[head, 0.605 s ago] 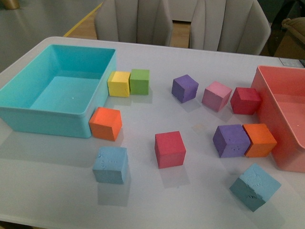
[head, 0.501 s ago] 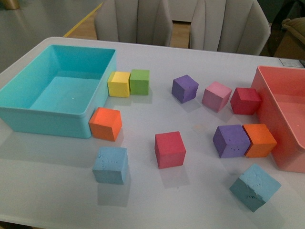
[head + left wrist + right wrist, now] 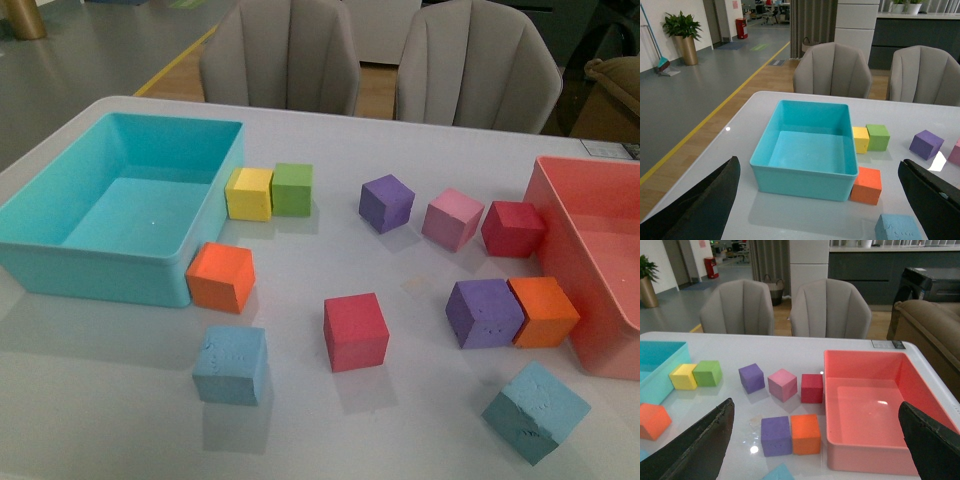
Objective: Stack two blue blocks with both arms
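Two pale blue blocks lie near the table's front edge in the front view. One blue block (image 3: 231, 365) sits front left, below an orange cube (image 3: 221, 277). The other blue block (image 3: 535, 412) sits front right, turned at an angle. Neither arm shows in the front view. In the left wrist view my left gripper (image 3: 820, 165) is open above the table, its black fingers (image 3: 700, 210) wide apart, and the left blue block (image 3: 897, 229) lies near one finger. My right gripper (image 3: 816, 405) is also open, with a corner of a blue block (image 3: 777, 473) at the frame's edge.
A large turquoise bin (image 3: 100, 275) stands at the left and a pink-red bin (image 3: 612, 355) at the right. Between them lie yellow, green, purple, pink, red and orange cubes, with a red cube (image 3: 356, 331) between the two blue blocks. Grey chairs stand behind the table.
The front view has tilted, so the table sits lower and more of the chairs shows. The blocks keep their places relative to each other.
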